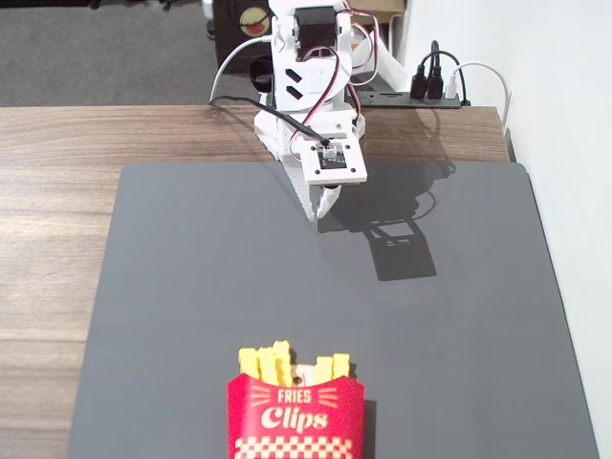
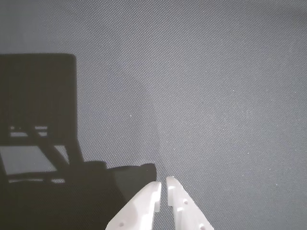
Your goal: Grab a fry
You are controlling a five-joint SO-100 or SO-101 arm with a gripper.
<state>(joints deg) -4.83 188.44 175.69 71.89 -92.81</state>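
Note:
Several yellow crinkled fries [image 1: 278, 361] stand bunched in the red "Fries Clips" carton [image 1: 295, 418] at the near edge of the grey mat in the fixed view. No single fry lies apart from them. My white gripper [image 1: 320, 210] hangs over the far end of the mat, well away from the carton, pointing down. In the wrist view the gripper [image 2: 163, 185] shows two white fingertips nearly touching, with nothing between them, above bare mat. The carton and fries are out of the wrist view.
The dark grey mat [image 1: 191, 287] covers most of the wooden table [image 1: 57, 191]. The arm's base [image 1: 306, 57] and cables sit at the table's far edge. A white wall [image 1: 574, 143] runs along the right.

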